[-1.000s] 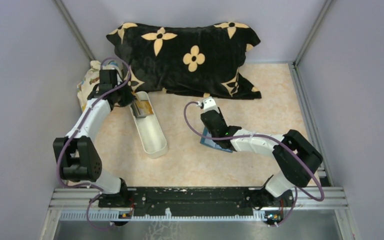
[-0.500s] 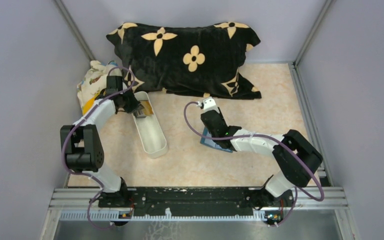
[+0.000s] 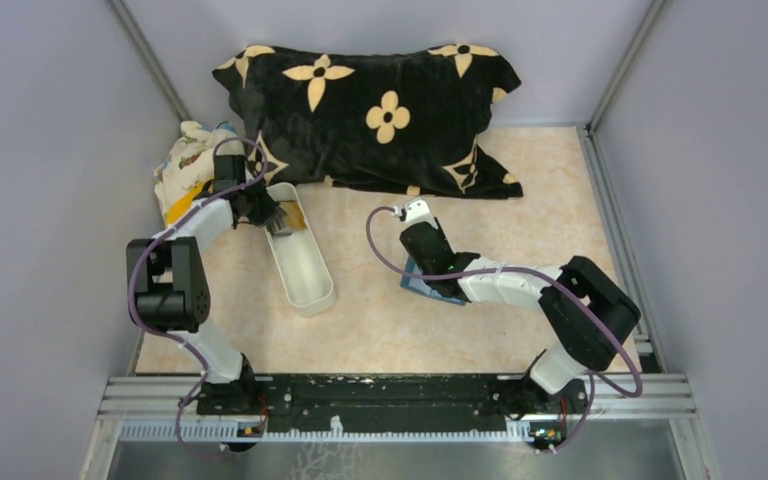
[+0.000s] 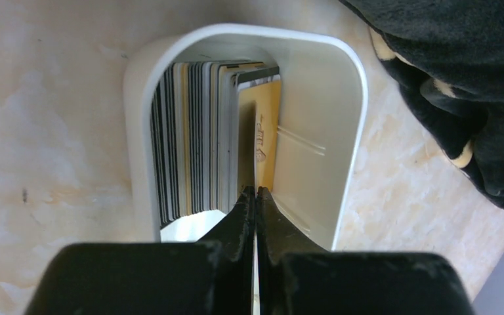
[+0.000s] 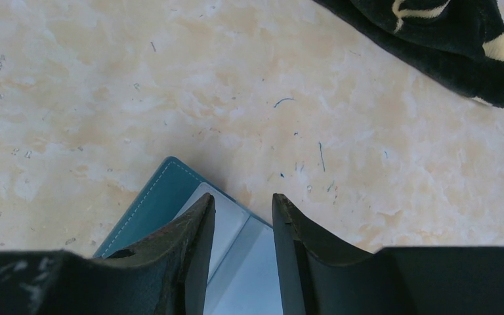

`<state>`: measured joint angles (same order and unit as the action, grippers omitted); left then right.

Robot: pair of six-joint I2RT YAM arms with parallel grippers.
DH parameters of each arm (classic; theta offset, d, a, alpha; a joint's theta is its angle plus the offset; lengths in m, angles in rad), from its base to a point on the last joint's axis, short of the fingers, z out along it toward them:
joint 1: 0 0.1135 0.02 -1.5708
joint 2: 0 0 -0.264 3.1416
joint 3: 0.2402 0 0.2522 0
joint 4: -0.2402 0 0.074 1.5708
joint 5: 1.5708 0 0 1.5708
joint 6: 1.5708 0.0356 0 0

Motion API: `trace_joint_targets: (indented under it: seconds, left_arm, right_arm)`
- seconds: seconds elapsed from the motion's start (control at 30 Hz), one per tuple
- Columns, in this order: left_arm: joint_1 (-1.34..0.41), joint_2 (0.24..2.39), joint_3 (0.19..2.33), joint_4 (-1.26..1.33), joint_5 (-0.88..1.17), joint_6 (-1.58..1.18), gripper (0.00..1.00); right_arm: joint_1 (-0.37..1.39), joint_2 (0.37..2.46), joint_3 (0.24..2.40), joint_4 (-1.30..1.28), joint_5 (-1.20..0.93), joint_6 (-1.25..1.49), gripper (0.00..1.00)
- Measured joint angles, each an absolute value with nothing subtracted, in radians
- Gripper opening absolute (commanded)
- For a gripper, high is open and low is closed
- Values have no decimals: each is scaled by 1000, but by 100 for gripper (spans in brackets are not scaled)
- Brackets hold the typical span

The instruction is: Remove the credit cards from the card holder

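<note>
Black pillow [image 3: 370, 105] with a tan flower pattern; white tray [image 4: 315, 98]; tan card [image 4: 268, 138]; dark and silvery cards [image 4: 190, 144]; teal-blue card holder [image 5: 146, 209]; peach marbled tabletop [image 5: 170, 79].

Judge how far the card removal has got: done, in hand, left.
Done: many cards stand in the white tray. In hand: the left tool seems to pinch a tan card there; the right tool, open, sits at the blue holder. Left: whether it still holds cards is hidden.

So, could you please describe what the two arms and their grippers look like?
Both the left arm and right arm have white links between chunky black joint housings, with a purple cable looping along each. The left gripper and right gripper have black wedge-shaped fingers tapering to narrow tips; the right pair shows pale scuffs.
</note>
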<state>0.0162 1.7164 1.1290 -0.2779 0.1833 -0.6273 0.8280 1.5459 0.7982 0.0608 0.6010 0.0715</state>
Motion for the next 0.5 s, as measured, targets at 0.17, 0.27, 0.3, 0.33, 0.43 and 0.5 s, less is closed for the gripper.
trace_joint_targets:
  seconds: [0.17,0.27,0.3,0.33,0.43,0.5]
  left_arm:
    - [21,1734,1148,-278,160,-618,0]
    - [23,1755,1184,-285,157,-606,0]
    - [24,1763,1197,-287,156,-603,0]
    - [25,1769,1205,-287,153,-601,0]
    - [25,1781,1217,-291,146,-590,0]
    - [25,1787,1221,-294,146,-587,1]
  right_arm:
    - [828,1550,798,59,598,72,38]
    - [828,1550,798,58,598,72,38]
    - [828,1550,798,58,598,72,38]
    - [828,1550,798,58,598,72,38]
    - [828,1560,798,59,598,72,38]
    - [828,1574,798,58,598,71,38]
